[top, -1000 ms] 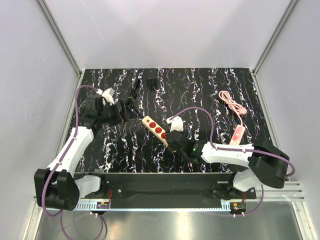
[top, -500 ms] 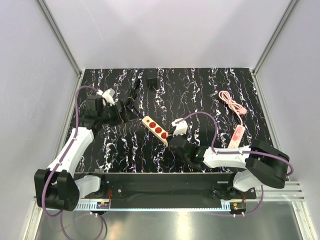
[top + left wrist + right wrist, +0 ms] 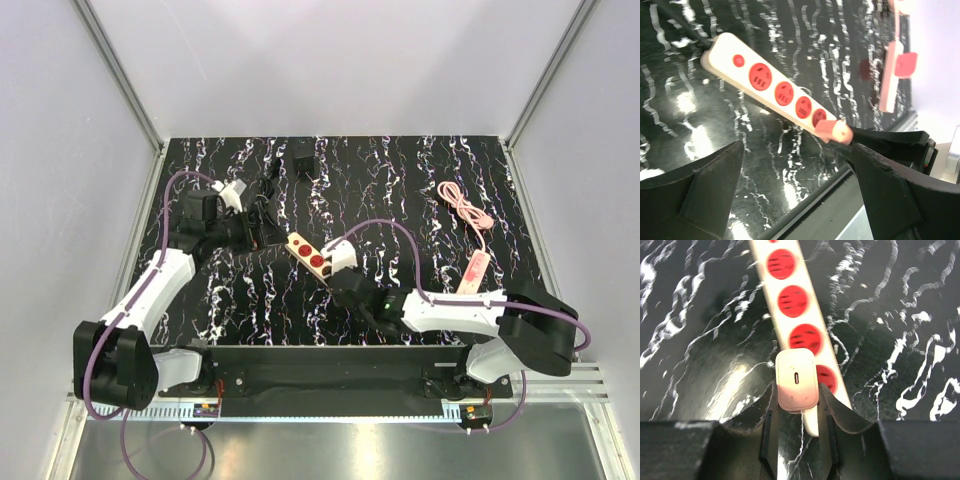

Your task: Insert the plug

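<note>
My right pincer [image 3: 797, 388] grips the small pale plug [image 3: 797, 371] by its flat sides at the power strip's [image 3: 790, 301] end socket, left pincer [image 3: 800, 167] wide open and empty; I judge it light, rigid, smooth-shelled, liable to slip when pushed.

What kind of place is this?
Probably a robot test booth in a lab: left arm and right arm bolted at the table edge, plain white walls in a metal frame, a cream power strip laid out.
</note>
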Controlling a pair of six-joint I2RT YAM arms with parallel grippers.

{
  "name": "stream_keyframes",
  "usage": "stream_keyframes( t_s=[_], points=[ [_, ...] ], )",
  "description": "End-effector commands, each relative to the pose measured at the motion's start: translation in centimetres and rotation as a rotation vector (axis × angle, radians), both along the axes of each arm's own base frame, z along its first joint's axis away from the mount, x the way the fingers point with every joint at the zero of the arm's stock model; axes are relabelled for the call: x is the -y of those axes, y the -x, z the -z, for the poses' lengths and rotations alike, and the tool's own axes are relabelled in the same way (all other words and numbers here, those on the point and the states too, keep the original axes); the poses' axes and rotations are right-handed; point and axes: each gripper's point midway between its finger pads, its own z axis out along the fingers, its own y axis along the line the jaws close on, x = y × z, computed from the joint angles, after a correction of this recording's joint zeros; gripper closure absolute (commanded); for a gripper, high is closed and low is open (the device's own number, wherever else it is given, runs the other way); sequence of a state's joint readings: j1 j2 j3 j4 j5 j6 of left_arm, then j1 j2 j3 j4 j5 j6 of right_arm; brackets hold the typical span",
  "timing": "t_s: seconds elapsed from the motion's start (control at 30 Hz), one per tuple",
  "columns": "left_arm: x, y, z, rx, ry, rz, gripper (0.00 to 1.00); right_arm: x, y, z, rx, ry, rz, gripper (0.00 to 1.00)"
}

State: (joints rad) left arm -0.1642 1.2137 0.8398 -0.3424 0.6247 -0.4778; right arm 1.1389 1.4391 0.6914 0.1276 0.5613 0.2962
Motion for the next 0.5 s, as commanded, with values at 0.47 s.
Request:
stream_keyframes(
  t_s=[0.47],
  points=[
    [4.6, 4.1, -7.7, 0.069, 0.299, 0.24, 0.11, -3.9, 2.5, -15.9, 0.19, -0.164, -0.341, 1.0]
  ],
)
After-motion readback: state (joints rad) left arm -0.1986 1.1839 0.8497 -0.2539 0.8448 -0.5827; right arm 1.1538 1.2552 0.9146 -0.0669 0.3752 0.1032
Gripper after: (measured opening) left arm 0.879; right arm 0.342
